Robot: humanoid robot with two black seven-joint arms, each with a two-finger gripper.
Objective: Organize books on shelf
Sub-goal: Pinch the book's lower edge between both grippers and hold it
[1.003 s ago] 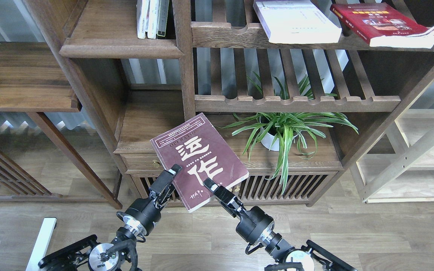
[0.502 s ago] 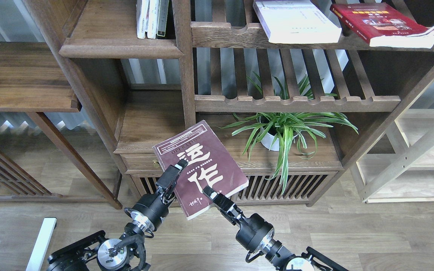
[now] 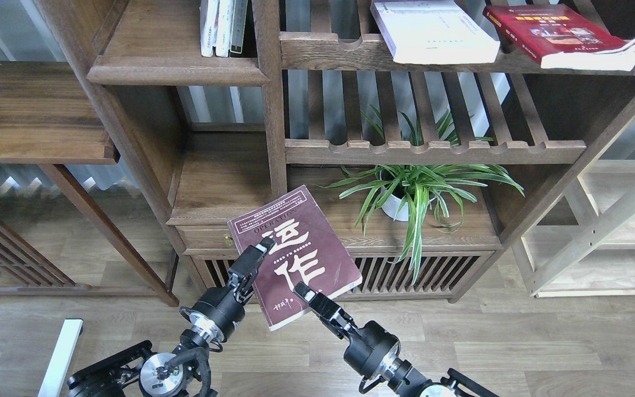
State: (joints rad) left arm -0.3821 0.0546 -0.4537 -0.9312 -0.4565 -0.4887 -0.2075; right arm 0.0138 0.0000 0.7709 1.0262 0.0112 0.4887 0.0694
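maroon book [image 3: 295, 256] held tilted in front of the cabinet, left end effector [image 3: 254, 263] and right end effector [image 3: 309, 295] each pinching an edge; keep both grips even, lift toward the shelf [image 3: 177, 69].

Maroon-brown book [image 3: 295, 255]: large white characters on cover, pale page edge. Red book [image 3: 557, 33]: gold strip, white pages. Thick paperback [image 3: 433, 30]: white-lavender. Solid shelf [image 3: 177, 69]: dark walnut grain. Potted plant [image 3: 416, 190]: green-and-cream striped leaves, white pot. Both tools: black, white-tipped.
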